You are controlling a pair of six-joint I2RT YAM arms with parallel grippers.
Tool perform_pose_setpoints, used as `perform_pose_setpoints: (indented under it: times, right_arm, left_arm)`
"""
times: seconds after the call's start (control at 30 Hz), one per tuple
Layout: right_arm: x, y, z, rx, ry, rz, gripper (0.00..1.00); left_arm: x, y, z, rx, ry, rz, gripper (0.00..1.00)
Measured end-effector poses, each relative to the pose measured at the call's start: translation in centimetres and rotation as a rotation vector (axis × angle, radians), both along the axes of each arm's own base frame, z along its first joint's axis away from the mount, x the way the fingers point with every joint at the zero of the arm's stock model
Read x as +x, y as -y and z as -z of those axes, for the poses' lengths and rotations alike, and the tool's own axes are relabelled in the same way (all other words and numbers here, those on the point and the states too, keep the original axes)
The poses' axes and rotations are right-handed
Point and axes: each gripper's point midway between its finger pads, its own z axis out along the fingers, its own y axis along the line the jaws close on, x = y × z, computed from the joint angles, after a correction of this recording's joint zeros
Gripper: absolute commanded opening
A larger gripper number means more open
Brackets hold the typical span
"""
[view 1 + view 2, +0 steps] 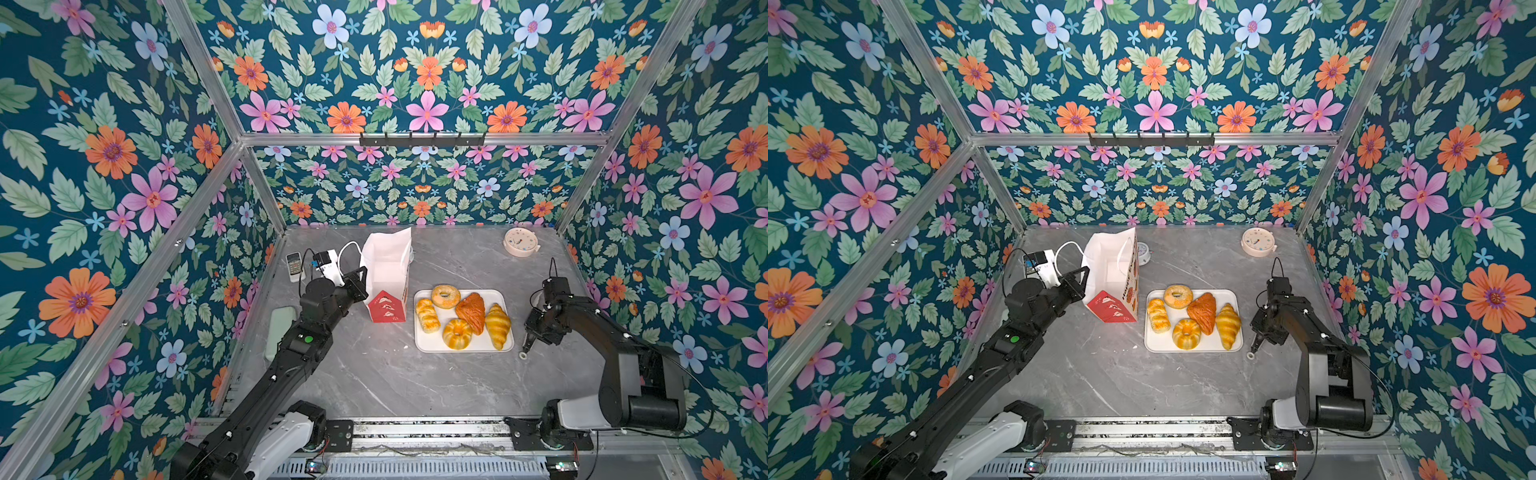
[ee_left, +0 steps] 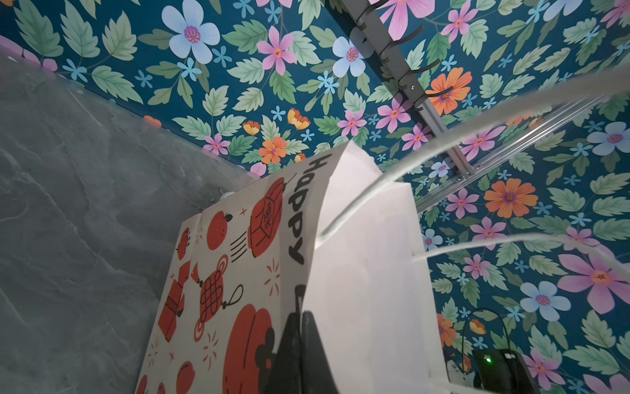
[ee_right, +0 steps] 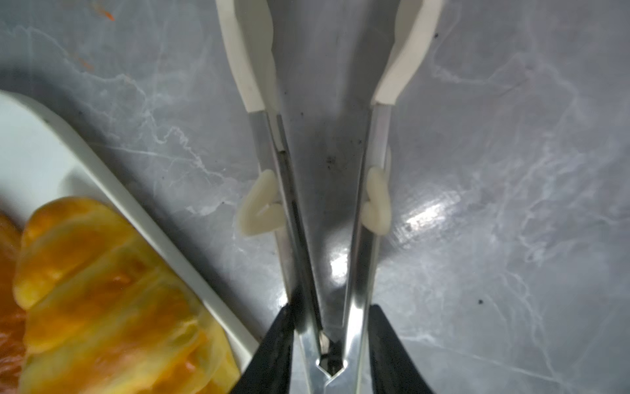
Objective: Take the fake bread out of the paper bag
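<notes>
while all five pieces of the fake bread lie on the white tray, clear of both sets of fingers, the paper bag stands upright just beside the tray's left edge, its open mouth showing white inside. the left gripper is pinched together on the bag's side edge, its arm reaching in high from the tray's left. the right gripper, just right of the tray and pointing down, clamps metal tongs whose white tips stand apart.

Both top views give you bright, even light and soft shadows on the grey tabletop. In the right wrist view glare hits the steel tongs and the croissant blurs; in the left, 2 cord handles are out of focus.
</notes>
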Motion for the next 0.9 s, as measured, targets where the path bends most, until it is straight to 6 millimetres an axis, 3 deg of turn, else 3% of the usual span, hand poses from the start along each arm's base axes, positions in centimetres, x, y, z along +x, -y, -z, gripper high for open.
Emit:
perform_pose_setpoints:
  times: [0.17,0.23,0.3,0.4,0.43,0.67,0.8,0.9]
  right_arm:
    - [-0.2,-0.3,-0.4,0.014,0.024,0.002,0.54]
    - [-0.4,-0.5,-0.8,0.025,0.045,0.012,0.54]
    - [-0.5,-0.6,-1.2,0.028,0.069,0.010,0.55]
    - [-0.5,-0.6,-2.0,0.025,0.107,0.010,0.54]
    - [-0.5,-0.6,-2.3,0.024,0.119,0.010,0.54]
    - [-0.9,-0.6,-2.3,0.022,0.133,0.009,0.54]
    - [-1.1,-0.8,-2.1,0.032,0.142,0.006,0.54]
    - [-1.1,-1.0,-2.3,0.041,0.162,0.002,0.54]
  left_arm:
    - [-0.2,-0.4,-0.4,-0.009,0.010,-0.005,0.00]
    - [-0.1,-0.6,-0.7,-0.005,0.010,-0.011,0.06]
    - [-0.1,-0.7,-1.0,0.009,0.012,-0.013,0.17]
    - [-0.1,-1.0,-1.6,0.022,0.020,-0.019,0.48]
    - [-0.1,-1.0,-1.8,0.031,0.026,-0.019,0.53]
    - [0.5,-1.7,-1.3,0.068,-0.005,-0.036,0.67]
    - [0.4,-1.8,-1.0,0.083,-0.011,-0.035,0.85]
    - [0.0,-1.9,-2.4,0.097,0.018,-0.028,0.97]
